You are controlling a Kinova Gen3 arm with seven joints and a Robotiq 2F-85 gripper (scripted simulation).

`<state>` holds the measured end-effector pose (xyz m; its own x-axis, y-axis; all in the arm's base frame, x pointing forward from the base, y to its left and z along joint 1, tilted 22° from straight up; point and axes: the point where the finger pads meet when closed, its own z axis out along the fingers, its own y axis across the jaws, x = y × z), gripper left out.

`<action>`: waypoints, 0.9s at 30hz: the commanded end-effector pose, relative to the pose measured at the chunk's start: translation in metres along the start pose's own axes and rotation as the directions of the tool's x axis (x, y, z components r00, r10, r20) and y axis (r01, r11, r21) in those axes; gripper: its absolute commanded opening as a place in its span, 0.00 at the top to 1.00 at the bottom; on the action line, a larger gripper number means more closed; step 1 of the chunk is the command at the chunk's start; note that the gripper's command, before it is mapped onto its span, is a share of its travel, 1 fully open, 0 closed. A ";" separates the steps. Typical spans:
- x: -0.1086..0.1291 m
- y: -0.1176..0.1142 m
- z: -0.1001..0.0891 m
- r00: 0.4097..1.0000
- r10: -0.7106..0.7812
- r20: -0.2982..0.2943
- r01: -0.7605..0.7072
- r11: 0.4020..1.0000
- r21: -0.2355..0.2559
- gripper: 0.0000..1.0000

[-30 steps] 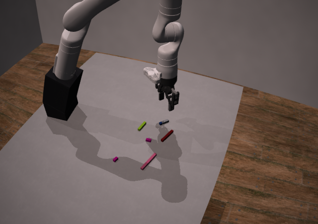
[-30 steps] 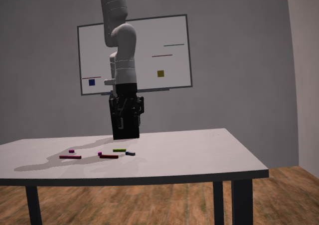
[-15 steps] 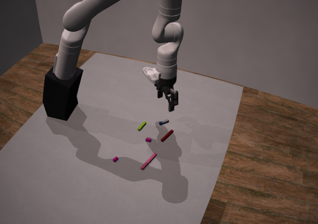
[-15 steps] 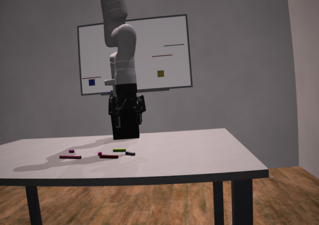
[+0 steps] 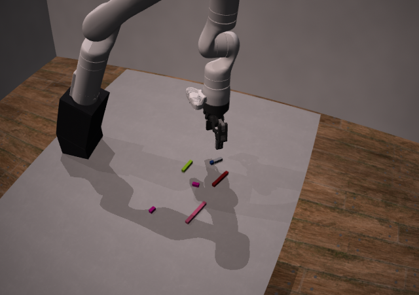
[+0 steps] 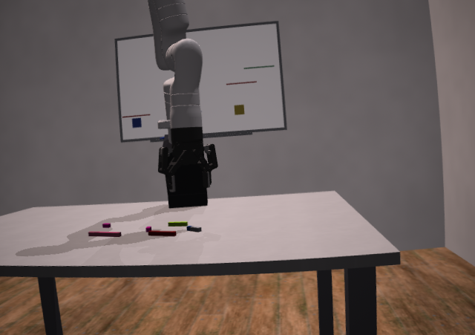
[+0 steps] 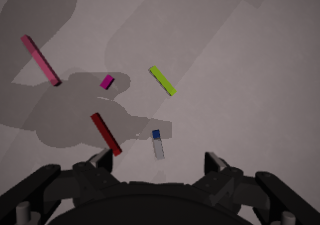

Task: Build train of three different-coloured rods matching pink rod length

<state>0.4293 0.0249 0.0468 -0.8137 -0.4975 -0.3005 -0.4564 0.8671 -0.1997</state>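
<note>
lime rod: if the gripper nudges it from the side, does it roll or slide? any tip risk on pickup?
The lime rod looks square in section with flat faces, so it likely slides or pivots rather than rolls. It lies flat and low on the table, so tipping seems unlikely. It reads as a stiff little bar; an off-centre push would probably spin it.

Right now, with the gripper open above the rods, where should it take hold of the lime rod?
Probably at the middle of the lime rod, coming straight down from above, with the gripper closing across its narrow width. It lies flat and apart from its neighbours, leaving room on both long sides.
</note>
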 end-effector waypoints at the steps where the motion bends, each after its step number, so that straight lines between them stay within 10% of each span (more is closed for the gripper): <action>1: 0.004 -0.002 0.001 1.000 0.013 -0.002 -0.013 1.000 0.001 0.00; 18: 0.029 -0.001 0.012 0.932 0.361 -0.033 -0.360 0.933 0.017 0.00; 27: 0.046 0.000 0.017 0.795 0.605 -0.041 -0.604 0.796 0.036 0.00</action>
<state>0.4028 0.0075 0.0213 -0.9433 0.0848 -0.3210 0.0980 0.9949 -0.0251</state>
